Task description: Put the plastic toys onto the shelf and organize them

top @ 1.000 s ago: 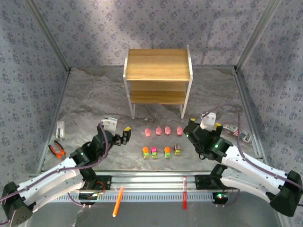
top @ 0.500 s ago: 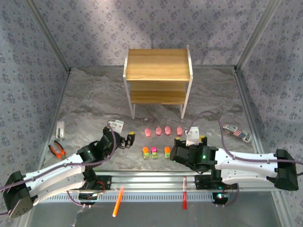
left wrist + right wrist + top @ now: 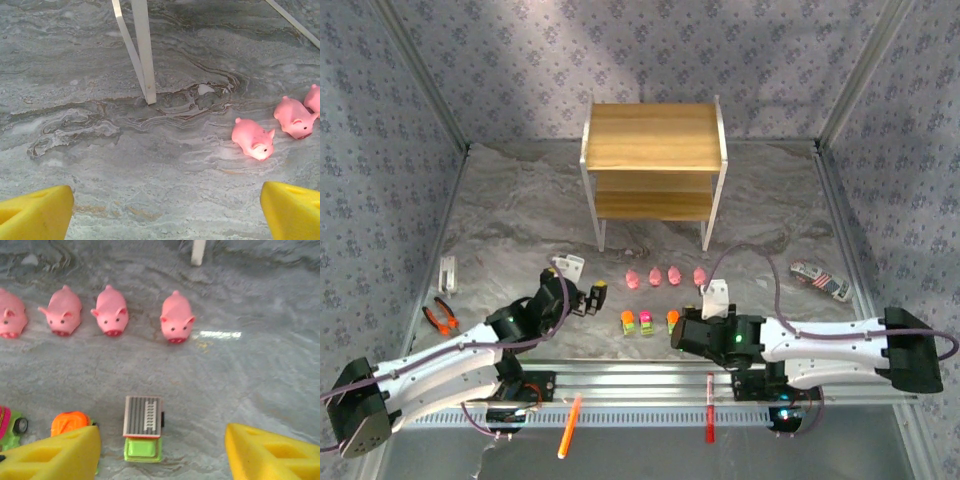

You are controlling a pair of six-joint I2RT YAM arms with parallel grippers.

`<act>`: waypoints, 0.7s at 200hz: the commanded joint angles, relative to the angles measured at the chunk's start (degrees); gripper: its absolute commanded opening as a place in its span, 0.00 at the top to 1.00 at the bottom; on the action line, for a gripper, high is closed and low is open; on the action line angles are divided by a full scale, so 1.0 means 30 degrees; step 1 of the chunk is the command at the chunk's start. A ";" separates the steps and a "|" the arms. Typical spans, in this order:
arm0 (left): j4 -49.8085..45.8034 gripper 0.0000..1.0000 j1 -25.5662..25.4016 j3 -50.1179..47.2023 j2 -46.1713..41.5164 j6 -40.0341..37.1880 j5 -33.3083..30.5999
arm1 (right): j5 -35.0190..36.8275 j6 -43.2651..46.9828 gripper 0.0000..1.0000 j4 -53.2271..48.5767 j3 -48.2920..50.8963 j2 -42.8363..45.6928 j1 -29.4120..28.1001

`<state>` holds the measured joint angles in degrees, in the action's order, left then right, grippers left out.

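Observation:
The shelf [image 3: 655,165] stands at the back with both wooden boards bare; one white leg [image 3: 145,55] shows in the left wrist view. A row of pink pigs [image 3: 665,276] lies in front of it. Blocky toys with orange [image 3: 627,321], magenta [image 3: 645,321] and orange [image 3: 672,320] tops sit nearer. My right gripper [image 3: 160,455] [image 3: 694,324] is low over the grey-topped toy [image 3: 143,427], jaws apart on either side of it, not touching. My left gripper [image 3: 162,220] [image 3: 592,297] is open over bare table, left of the nearest pig [image 3: 254,139].
Orange pliers [image 3: 440,318] and a small white part [image 3: 448,272] lie at the left. A striped packet [image 3: 823,282] lies at the right. An orange pen [image 3: 570,425] and a red pen [image 3: 710,420] rest on the near rail.
My right arm swung left and down from beside the pigs to over the grey-topped toy, and its jaws have narrowed. The left gripper edged right toward the toys.

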<state>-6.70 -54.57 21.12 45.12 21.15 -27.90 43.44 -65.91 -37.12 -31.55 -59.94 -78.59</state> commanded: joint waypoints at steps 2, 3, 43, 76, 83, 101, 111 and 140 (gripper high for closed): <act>0.0296 0.04 -0.0181 0.0495 0.0080 0.0319 0.0216 | -0.0764 0.0346 0.41 0.1937 0.0619 -0.0449 -0.0185; 0.0298 0.04 -0.0181 0.0491 0.0093 0.0312 0.0217 | -0.0764 0.0348 0.42 0.1970 0.0631 -0.0459 -0.0193; 0.0401 0.04 -0.0181 0.0575 0.0540 0.0332 0.0327 | -0.1576 0.1114 0.46 0.3177 0.0999 -0.0840 0.0055; 0.0450 0.04 -0.0181 0.0751 0.1093 0.0305 0.0540 | -0.2400 0.1389 0.47 0.3390 0.0914 -0.1527 0.0718; 0.0446 0.04 -0.0179 0.0780 0.1137 0.0289 0.0542 | -0.2521 0.1402 0.47 0.3381 0.0934 -0.1658 0.0869; 0.0446 0.04 -0.0181 0.0754 0.1073 0.0301 0.0516 | -0.2809 0.1588 0.49 0.3590 0.1052 -0.1785 0.1226; 0.0472 0.04 -0.0181 0.0723 0.1014 0.0306 0.0493 | -0.2941 0.1736 0.50 0.3738 0.1120 -0.1826 0.1444; 0.0504 0.04 -0.0181 0.0693 0.0984 0.0305 0.0498 | -0.3310 0.2091 0.50 0.3798 0.1113 -0.1856 0.2007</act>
<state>-6.22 -54.57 21.63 48.45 21.15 -26.72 34.65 -60.99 -25.80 -28.95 -65.04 -73.60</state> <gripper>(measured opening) 0.958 0.497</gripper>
